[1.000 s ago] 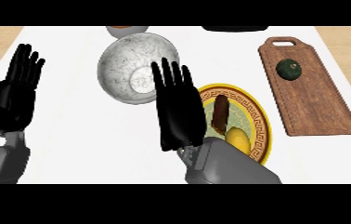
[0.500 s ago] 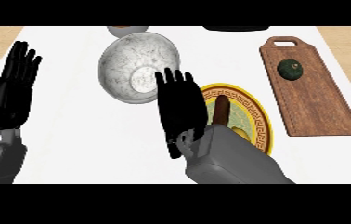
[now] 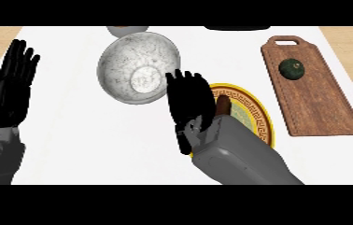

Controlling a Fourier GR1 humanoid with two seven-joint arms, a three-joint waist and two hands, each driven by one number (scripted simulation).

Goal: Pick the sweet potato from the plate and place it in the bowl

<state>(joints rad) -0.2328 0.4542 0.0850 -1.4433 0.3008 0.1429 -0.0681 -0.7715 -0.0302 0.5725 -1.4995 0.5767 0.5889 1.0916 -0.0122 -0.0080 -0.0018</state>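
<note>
Hovering with bent fingers, the black right hand (image 3: 189, 102) partly covers the round yellow plate (image 3: 254, 112) with the brown sweet potato (image 3: 222, 105), beside the speckled grey bowl (image 3: 138, 67).

No readable text, label, brand, number or sign on anything here.

It was a kitchen: a white counter (image 3: 82, 140) carried a speckled grey bowl (image 3: 138, 67), a yellow-rimmed patterned plate (image 3: 257, 114) and a wooden cutting board (image 3: 307, 98) with a handle hole and a dark green avocado (image 3: 292, 69) on it.
</note>
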